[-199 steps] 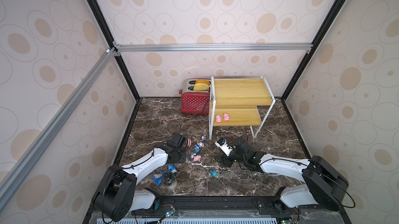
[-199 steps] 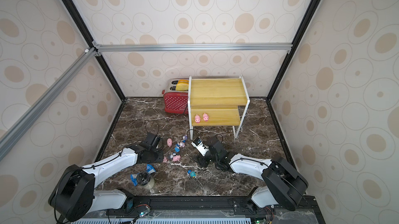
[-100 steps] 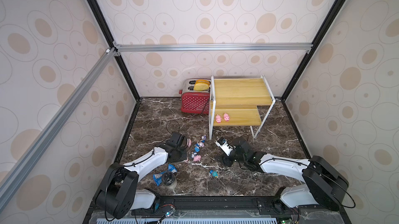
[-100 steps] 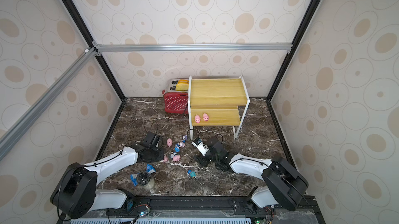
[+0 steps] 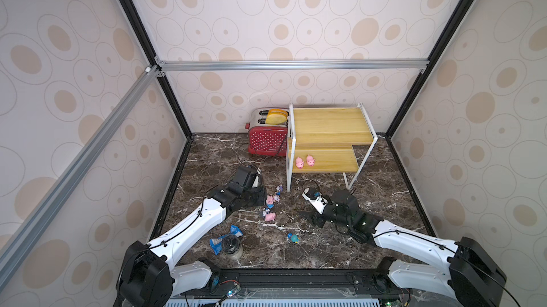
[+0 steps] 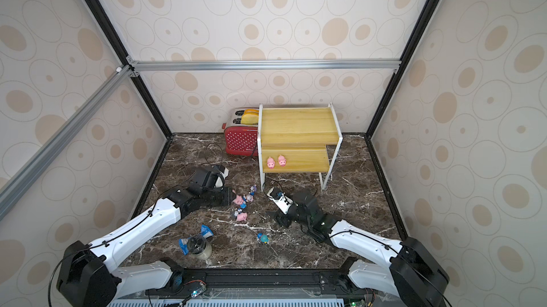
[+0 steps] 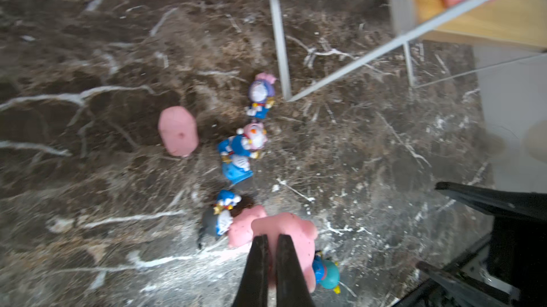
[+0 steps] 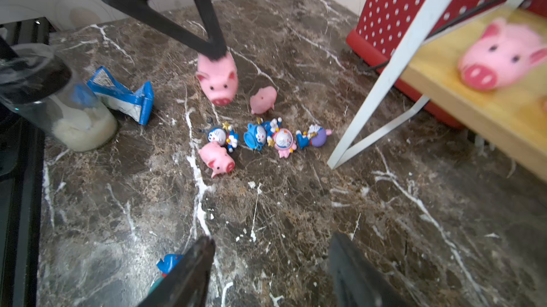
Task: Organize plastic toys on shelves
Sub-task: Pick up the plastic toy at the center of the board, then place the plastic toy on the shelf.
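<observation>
My left gripper point(image 7: 272, 239) is shut on the rear of a pink pig point(image 8: 217, 82), low over the marble floor left of the shelves point(image 5: 325, 160). The same pig point(image 5: 269, 200) shows at the gripper's tips in both top views. Two pigs point(image 5: 305, 161) stand on the lower yellow board. Another pig point(image 8: 217, 159) and a third point(image 8: 262, 100) lie on the floor beside several small blue-and-white figurines point(image 8: 257, 137). My right gripper point(image 8: 270, 242) stands open with nothing between its fingers, a little right of the cluster. A teal figurine point(image 5: 293, 237) lies apart, nearer the front.
A red polka-dot toaster point(image 5: 266, 139) stands at the back, left of the shelves. A dark-lidded jar point(image 5: 231, 246) and a crumpled blue wrapper point(image 5: 219, 240) sit at the front left. The shelf's white leg point(image 8: 384, 83) stands close beside the figurines.
My left gripper's jaws have closed on the pink pig at the left of the cluster. The right arm has risen a little.
</observation>
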Action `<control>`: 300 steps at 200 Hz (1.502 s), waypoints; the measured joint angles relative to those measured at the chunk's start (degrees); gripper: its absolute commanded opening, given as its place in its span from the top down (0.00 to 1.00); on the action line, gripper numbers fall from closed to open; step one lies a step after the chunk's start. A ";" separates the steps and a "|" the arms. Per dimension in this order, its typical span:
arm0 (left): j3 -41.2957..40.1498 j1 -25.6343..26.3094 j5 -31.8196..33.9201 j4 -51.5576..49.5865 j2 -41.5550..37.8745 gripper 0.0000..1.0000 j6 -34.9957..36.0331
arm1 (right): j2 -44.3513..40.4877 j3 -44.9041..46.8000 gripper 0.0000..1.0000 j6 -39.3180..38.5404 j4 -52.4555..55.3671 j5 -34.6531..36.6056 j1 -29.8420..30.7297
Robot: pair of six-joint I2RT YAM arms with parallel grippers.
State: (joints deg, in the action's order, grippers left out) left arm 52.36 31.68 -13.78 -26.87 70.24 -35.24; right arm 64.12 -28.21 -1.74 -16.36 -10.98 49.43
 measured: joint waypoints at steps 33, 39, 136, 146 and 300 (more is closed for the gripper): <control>2.75 1.22 -4.33 2.51 0.87 1.00 -2.99 | 0.26 -2.23 0.44 -3.41 -1.49 -2.05 0.00; 3.02 1.36 -4.85 2.71 0.98 1.00 -3.48 | 0.68 -2.64 0.46 -3.52 -2.23 -2.47 0.00; 4.59 1.81 -9.03 4.20 1.99 1.00 -7.13 | 8.98 -9.70 0.56 -3.72 -8.28 -5.35 0.28; 4.61 1.81 -9.14 4.28 1.99 1.00 -7.30 | 9.29 -10.08 0.56 -3.69 -8.41 -5.68 0.33; 5.44 1.86 -10.80 6.69 1.99 0.87 -8.92 | 11.74 -10.23 0.86 -1.77 -10.14 -3.37 0.94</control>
State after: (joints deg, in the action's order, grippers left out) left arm 57.80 33.54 -24.58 -20.18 72.23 -44.16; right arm 75.85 -38.44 -3.51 -26.50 -14.35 50.37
